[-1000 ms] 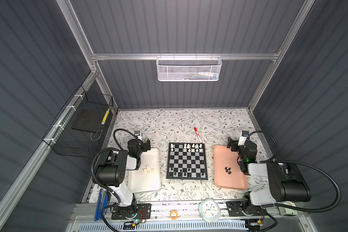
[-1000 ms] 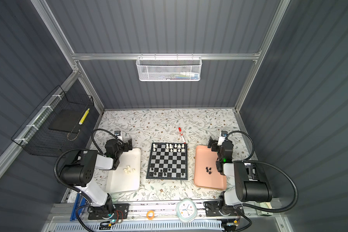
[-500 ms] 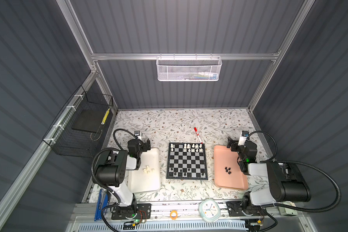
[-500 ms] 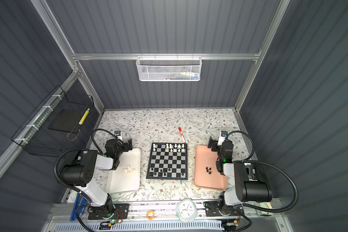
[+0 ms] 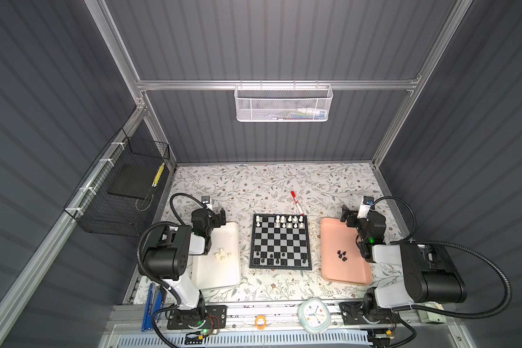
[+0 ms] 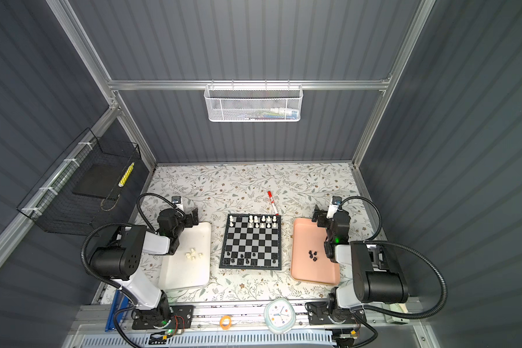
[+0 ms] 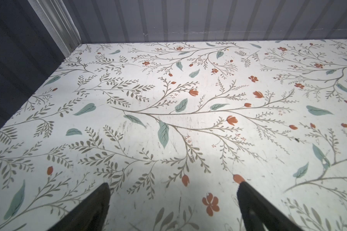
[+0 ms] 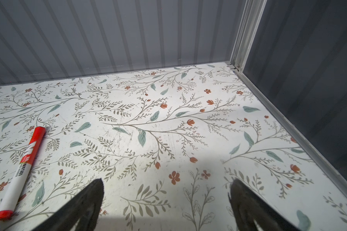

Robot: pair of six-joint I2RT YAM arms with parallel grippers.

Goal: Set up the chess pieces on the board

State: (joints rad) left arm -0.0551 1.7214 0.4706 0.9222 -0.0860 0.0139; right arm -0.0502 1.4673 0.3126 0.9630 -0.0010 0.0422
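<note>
The board [image 5: 279, 241] [image 6: 250, 241] lies mid-table. Several white chess pieces [image 5: 288, 221] [image 6: 261, 221] stand on its far rows and several black ones [image 5: 276, 259] [image 6: 247, 258] on its near rows. Loose white pieces [image 5: 222, 254] [image 6: 194, 254] lie on a white tray [image 5: 217, 277], loose black pieces [image 5: 341, 254] [image 6: 313, 255] on a pink tray [image 5: 344, 271]. My left gripper [image 5: 216, 217] [image 7: 173, 184] hangs open and empty at the white tray's far end. My right gripper [image 5: 348, 217] [image 8: 166, 182] is open and empty at the pink tray's far end.
A red-and-white marker [image 5: 296, 202] [image 8: 22, 170] lies just behind the board. A small clock [image 5: 314, 315] and an orange ring [image 5: 260, 321] sit on the front rail. A black wire basket [image 5: 124, 192] hangs on the left wall, a white mesh one [image 5: 284, 104] on the back wall.
</note>
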